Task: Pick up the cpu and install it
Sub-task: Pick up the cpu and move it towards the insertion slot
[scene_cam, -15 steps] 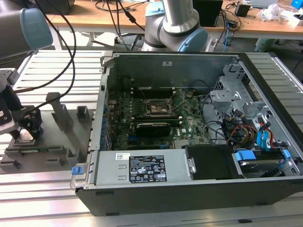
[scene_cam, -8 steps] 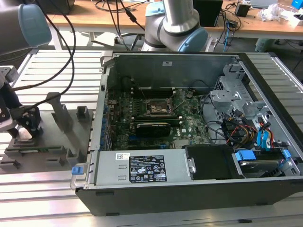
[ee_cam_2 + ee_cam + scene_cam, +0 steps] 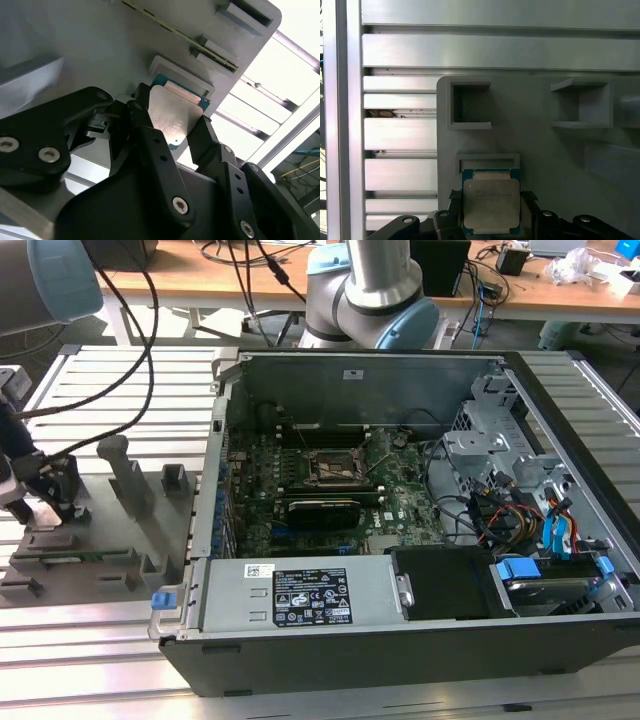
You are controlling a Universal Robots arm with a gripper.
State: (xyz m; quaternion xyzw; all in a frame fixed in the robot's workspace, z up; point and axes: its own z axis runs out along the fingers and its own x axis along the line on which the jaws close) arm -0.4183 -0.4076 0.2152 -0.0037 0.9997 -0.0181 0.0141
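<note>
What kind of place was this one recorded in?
Probably a robotics lab bench: an opened desktop computer on a slotted aluminium table, cable-strewn wooden desks behind, the gripper clamping the cpu.

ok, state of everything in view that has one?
cpu: gripped, metal top showing, by its fixture pocket.
pincer: shut on the cpu, one finger on each side.
computer case: side open, motherboard exposed.
square fixture pockets: empty.

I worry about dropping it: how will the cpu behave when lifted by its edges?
Probably stiff: the cpu looks like a flat metal-topped plate. Its shiny lid may be slippery, so the end effector gripping its edges seems wise. Likely light, being thin.
</note>
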